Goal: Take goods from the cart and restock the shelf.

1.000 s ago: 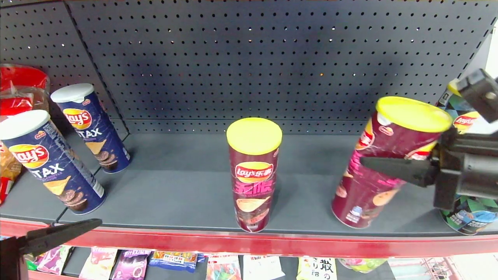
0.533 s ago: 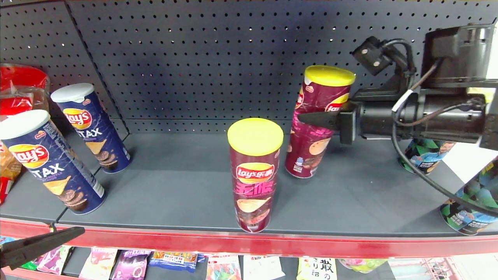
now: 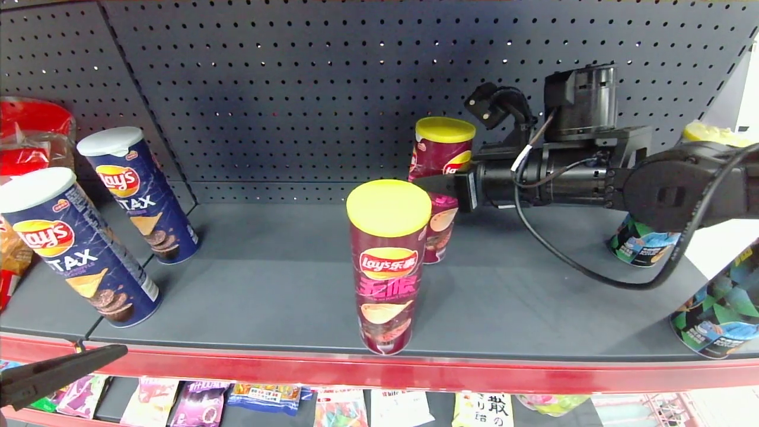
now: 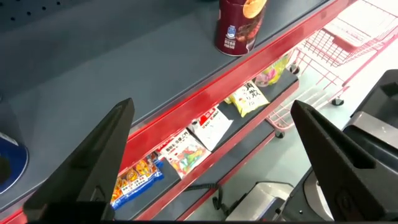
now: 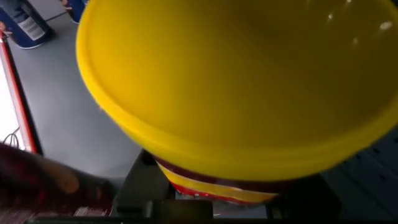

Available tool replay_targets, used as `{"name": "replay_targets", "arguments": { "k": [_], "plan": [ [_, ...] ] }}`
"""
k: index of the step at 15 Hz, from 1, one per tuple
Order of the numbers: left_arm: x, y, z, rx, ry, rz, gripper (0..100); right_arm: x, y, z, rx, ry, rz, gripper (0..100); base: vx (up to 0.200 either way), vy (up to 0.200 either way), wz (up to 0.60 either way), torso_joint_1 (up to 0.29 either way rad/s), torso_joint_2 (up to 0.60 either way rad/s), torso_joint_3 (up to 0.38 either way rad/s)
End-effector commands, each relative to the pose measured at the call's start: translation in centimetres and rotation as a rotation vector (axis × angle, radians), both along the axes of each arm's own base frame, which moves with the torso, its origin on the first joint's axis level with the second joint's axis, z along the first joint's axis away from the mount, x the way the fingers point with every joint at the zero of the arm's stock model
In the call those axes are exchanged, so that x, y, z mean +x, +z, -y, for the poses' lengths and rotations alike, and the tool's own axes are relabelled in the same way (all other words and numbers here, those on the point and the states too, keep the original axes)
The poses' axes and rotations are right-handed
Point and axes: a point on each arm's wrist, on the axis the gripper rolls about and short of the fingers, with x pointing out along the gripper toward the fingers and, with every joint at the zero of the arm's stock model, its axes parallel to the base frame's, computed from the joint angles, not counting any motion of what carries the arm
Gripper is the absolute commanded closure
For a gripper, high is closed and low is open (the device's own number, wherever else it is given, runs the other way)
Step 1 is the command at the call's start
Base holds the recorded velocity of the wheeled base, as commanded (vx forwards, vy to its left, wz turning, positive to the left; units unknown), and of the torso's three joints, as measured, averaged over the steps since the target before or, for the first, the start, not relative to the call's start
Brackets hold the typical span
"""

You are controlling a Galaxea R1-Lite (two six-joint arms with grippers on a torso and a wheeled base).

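The right gripper (image 3: pixel 437 173) pinches the can (image 3: pixel 443 151) by its sides, far back on the shelf (image 3: pixel 267 284), behind another can (image 3: pixel 388 267). I think it is light and stiff, but smooth and tippy (so hold the sides, not the lid). The right wrist view shows its yellow lid (image 5: pixel 236 81) up close. The left wrist view shows the left gripper (image 4: pixel 212 106) spread wide.

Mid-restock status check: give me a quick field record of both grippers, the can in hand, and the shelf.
Right gripper: shut on maroon can, upright, near the back of the shelf
Spot: behind the front maroon can; contact with the shelf floor unclear
Left gripper: open, empty, in front of the shelf's red edge, left end
Neighbours: blue cans on the left
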Motion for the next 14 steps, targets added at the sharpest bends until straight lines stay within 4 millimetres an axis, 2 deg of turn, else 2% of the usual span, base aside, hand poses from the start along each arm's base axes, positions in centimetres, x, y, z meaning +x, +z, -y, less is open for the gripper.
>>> {"name": "replay_targets", "arguments": {
  "k": [1, 4, 5, 9, 12, 14],
  "plan": [
    [0.1, -0.1, 0.0, 0.002, 0.0, -0.007, 0, 0.7, -0.8, -0.5, -0.009, 0.003, -0.016, 100, 0.0, 0.0, 0.0, 0.0, 0.0, 0.0],
    [0.1, -0.2, 0.0, 0.003, 0.001, -0.013, 0, 0.5, -0.9, -0.6, -0.013, 0.007, -0.016, 100, 0.0, 0.0, 0.0, 0.0, 0.0, 0.0],
    [0.1, -0.2, 0.0, 0.003, 0.001, -0.014, 0, 0.5, -0.9, -0.5, -0.012, 0.003, -0.017, 0, 0.0, 0.0, 0.0, 0.0, 0.0, 0.0],
    [0.1, -0.3, 0.1, 0.005, 0.001, -0.017, 0, -0.4, -0.3, 0.0, -0.008, -0.003, -0.012, 0, 0.0, 0.0, 0.0, 0.0, 0.0, 0.0],
    [0.4, -0.3, 0.2, 0.01, 0.002, -0.029, 0, -2.5, 0.1, 1.3, -0.013, -0.012, -0.016, 0, 0.0, 0.0, 0.0, 0.0, 0.0, 0.0],
    [0.6, -0.4, 0.3, 0.016, 0.004, -0.042, 0, -4.9, 0.0, 2.6, -0.023, -0.018, -0.032, 0, 0.0, 0.0, 0.0, 0.0, 0.0, 0.0]
  ]
}}
